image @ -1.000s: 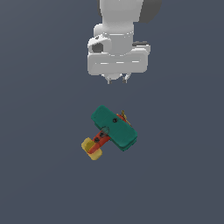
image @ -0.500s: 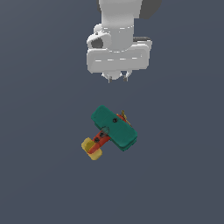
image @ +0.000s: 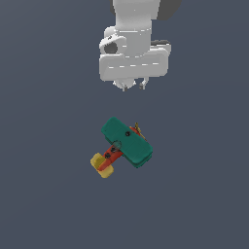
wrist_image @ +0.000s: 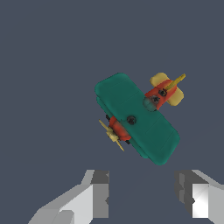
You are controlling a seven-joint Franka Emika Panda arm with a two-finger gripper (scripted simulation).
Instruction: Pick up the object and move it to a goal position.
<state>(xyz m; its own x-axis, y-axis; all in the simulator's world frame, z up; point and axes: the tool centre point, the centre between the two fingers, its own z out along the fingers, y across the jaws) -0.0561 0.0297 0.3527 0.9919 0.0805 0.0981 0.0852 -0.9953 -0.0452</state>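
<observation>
The toy airplane [image: 125, 142] lies on the dark grey floor, with a broad teal-green wing, a red body, a yellow tail block [image: 101, 165] and a small yellowish propeller [image: 138, 129]. It also shows in the wrist view [wrist_image: 138, 117]. My gripper [image: 133, 87] hangs above and behind the airplane, apart from it, under the white arm. In the wrist view the gripper [wrist_image: 142, 199] is open and empty, with its two fingers [wrist_image: 98, 197] spread wide and the airplane beyond their tips.
Plain dark grey floor [image: 48, 194] surrounds the airplane. No other objects show.
The arm has shifted slightly toward the exterior view's right. The airplane has not moved.
</observation>
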